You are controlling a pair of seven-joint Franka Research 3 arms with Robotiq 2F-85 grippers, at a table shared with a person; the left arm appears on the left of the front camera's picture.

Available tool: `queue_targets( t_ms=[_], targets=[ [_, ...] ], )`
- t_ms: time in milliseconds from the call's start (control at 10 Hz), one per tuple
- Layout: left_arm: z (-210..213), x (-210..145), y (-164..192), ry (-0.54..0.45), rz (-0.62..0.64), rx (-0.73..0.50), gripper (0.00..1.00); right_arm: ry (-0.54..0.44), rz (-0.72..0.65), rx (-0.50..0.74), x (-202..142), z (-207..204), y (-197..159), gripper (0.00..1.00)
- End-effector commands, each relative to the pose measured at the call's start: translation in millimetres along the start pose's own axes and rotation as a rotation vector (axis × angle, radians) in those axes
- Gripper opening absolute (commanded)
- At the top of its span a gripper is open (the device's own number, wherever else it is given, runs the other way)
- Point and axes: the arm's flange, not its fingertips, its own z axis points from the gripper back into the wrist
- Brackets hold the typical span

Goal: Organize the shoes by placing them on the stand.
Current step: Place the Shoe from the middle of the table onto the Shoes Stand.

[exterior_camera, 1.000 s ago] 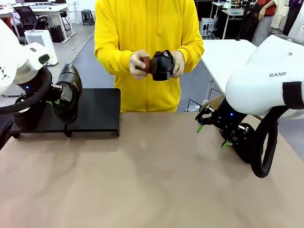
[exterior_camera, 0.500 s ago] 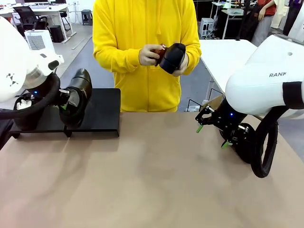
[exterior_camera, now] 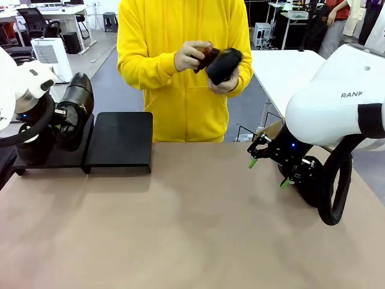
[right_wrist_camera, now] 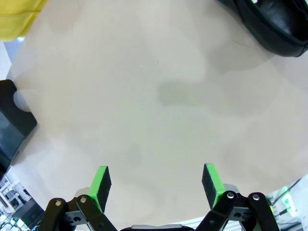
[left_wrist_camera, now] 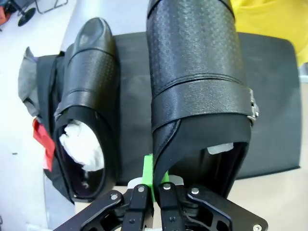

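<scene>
We have swung the left hand (left_wrist_camera: 154, 182), clamped on a shoe (left_wrist_camera: 197, 72), leftward; the stand (left_wrist_camera: 272, 106) lies beneath it: lower next.

Pinches tight with left gripper (exterior_camera: 62, 115) at far left; holds right gripper (exterior_camera: 269, 172) wide apart, middle right.
</scene>
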Motion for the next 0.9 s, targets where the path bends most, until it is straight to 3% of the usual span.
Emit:
queue_targets(
  t_ms=[0, 700, 800],
  targets=[
    [-13.1, -0.5, -3.5, -0.007, 0.016, 0.047, 0.00, 0.003, 0.020, -0.003, 1.2, 2.5, 1.5, 1.00],
    [-38.0, -2.2, 6.6, 0.038, 0.078, 0.081, 0.00, 0.003, 0.020, -0.003, 1.2, 2.5, 1.5, 1.00],
    [-41.1, -2.8, 5.6, 0.040, 0.085, 0.085, 0.18, 0.003, 0.020, -0.003, 1.2, 2.5, 1.5, 1.00]
  ],
)
